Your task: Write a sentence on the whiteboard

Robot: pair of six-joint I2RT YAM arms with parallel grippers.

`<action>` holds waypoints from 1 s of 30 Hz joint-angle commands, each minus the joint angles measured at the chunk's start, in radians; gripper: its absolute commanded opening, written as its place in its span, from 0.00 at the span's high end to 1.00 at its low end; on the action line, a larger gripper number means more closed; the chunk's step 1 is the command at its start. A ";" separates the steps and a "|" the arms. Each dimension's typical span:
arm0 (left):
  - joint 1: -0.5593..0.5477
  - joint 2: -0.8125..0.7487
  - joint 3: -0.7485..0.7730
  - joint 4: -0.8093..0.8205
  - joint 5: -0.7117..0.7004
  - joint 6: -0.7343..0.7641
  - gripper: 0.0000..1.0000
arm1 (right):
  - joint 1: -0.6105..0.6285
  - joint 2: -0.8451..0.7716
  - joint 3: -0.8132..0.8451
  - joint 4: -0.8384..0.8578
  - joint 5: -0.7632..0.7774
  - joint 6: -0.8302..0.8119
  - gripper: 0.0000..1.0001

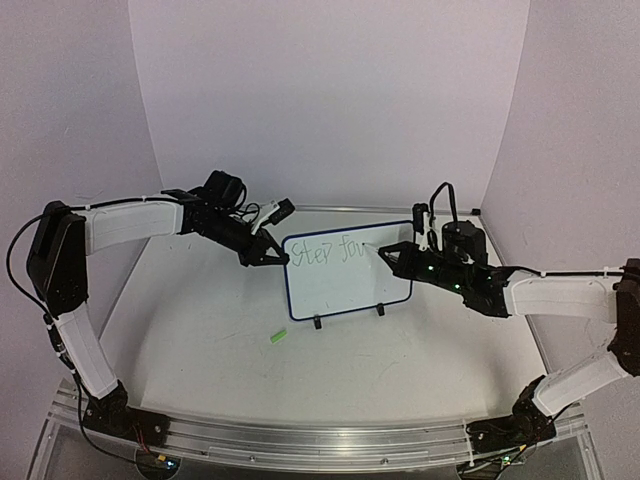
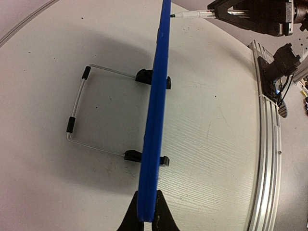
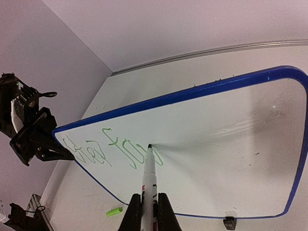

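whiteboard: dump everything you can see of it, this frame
The whiteboard is a small, glossy white rectangle in a dark blue rounded-corner frame. It stands on its long edge on the table, on two black clip feet with a wire stand behind. Greenish writing, about "Step for", runs along its top. The left gripper is shut on its left edge. The marker in the right gripper touches its face where the writing ends.

White-shelled links (image 1: 130, 225), black joints (image 1: 55, 255) and thin black cables (image 1: 12, 258) lead to the black left tool (image 1: 272, 258) and right tool (image 1: 386, 253).
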 commanded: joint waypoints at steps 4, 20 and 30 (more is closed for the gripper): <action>-0.014 0.016 0.019 -0.041 -0.047 0.027 1.00 | -0.004 -0.019 -0.021 0.008 0.044 0.002 1.00; -0.014 0.016 0.019 -0.040 -0.045 0.027 1.00 | -0.005 -0.022 -0.042 0.005 0.070 0.004 1.00; -0.014 0.015 0.020 -0.042 -0.047 0.026 1.00 | -0.005 -0.037 0.033 -0.011 0.073 -0.016 1.00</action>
